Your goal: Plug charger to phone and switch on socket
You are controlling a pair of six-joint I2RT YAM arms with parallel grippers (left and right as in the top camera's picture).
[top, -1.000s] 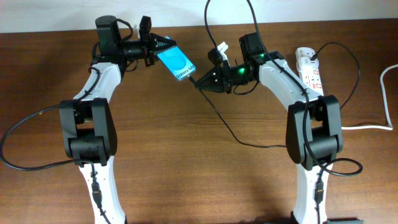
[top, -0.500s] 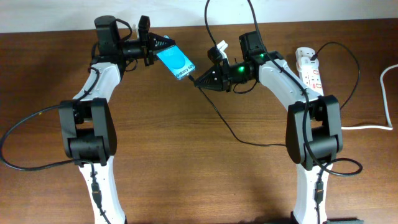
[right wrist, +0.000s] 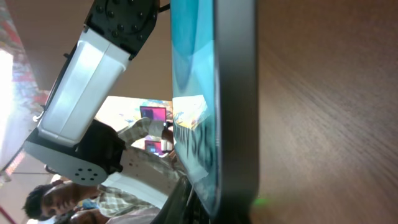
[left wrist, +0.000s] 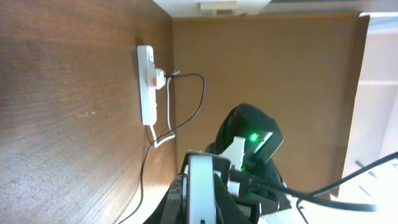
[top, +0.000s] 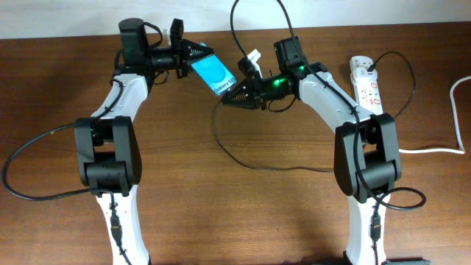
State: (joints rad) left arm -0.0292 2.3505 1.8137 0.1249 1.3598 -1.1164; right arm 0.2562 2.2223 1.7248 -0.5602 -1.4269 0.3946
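Brown wood-grain counter under everything you see. Both arms reach in toward the phone, which is held between them, tilted, with its cyan screen facing up.

Socket: white strip lying flat, well to the right of the phone. Its thick white cord trails farther right.

Charger: thin black cable. It loops on the counter just below the phone, then runs right toward the socket. Its plug sits in the socket's far end.

Left pincer: closed onto the phone's upper-left end. Your left wrist view shows the phone's edge squeezed between the fingers.

Right pincer: pinched to a point at the phone's lower-right end, clamped on the charger's connector tip. You cannot tell whether the tip is seated in the phone. The phone's side runs down the middle of the right wrist view.
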